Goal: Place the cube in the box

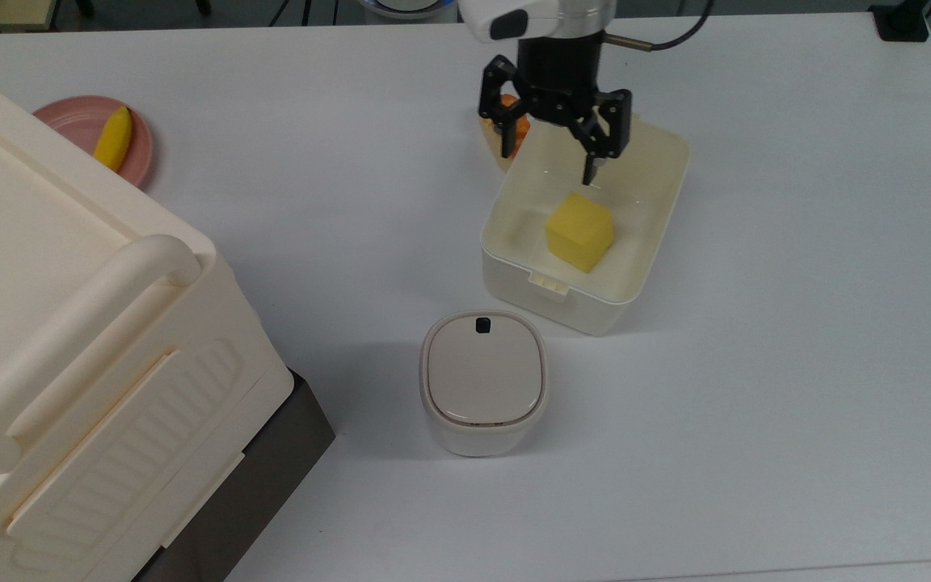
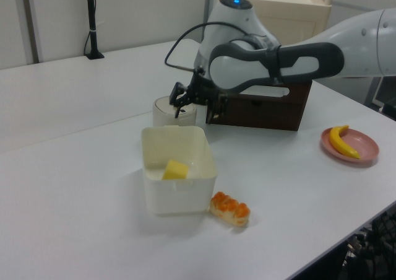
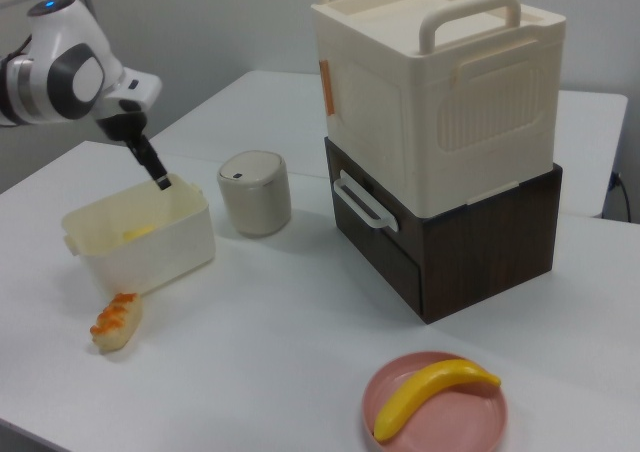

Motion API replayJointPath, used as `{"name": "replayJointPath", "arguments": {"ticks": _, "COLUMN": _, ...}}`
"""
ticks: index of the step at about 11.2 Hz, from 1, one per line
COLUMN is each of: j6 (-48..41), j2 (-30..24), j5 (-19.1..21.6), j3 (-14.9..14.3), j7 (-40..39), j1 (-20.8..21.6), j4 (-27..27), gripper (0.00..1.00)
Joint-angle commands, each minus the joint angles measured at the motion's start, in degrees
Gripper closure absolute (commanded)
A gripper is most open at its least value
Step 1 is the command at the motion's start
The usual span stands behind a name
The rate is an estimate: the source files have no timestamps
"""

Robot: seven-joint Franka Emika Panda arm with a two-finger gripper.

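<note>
The yellow cube (image 1: pixel 579 230) lies on the floor of the off-white box (image 1: pixel 595 311), toward its near end in the top view, touching no finger. My gripper (image 1: pixel 548 162) hangs open above the box's far rim, its black fingers spread wide with nothing between them. In the left view the cube (image 2: pixel 176 170) rests inside the box (image 2: pixel 179 196), and the gripper (image 2: pixel 193 116) is behind and above it. The right view has the box (image 3: pixel 140 247) at the left, with a black fingertip (image 3: pixel 160 180) just over its back edge.
A small bin with a beige lid (image 1: pixel 483 380) stands in front of the box. An orange-topped food piece (image 1: pixel 506 133) lies against the box's far left corner. A pink plate with a banana (image 1: pixel 114 137) is far left. The large cream case (image 1: pixel 69 323) fills the top view's left side.
</note>
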Motion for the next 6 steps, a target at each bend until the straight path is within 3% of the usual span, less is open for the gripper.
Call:
{"name": "replayJointPath", "arguments": {"ticks": 1, "j6": -15.07, "j2": -3.24, "j5": -4.13, "j3": 2.03, "j7": -21.11, "j1": -5.74, "j4": 2.96, "gripper": 0.00}}
{"name": "replayJointPath", "arguments": {"ticks": 2, "j6": -19.75, "j2": -3.42, "j5": -3.96, "j3": 3.53, "j7": -26.35, "j1": -9.68, "j4": 5.49, "gripper": 0.00}}
{"name": "replayJointPath", "arguments": {"ticks": 4, "j6": -23.31, "j2": -3.51, "j5": -3.78, "j3": 9.14, "j7": -26.49, "j1": -18.38, "j4": 9.64, "gripper": 0.00}}
{"name": "replayJointPath", "arguments": {"ticks": 6, "j6": -24.27, "j2": -3.69, "j5": -3.61, "j3": 9.78, "j7": -26.49, "j1": -20.70, "j4": 11.49, "gripper": 0.00}}
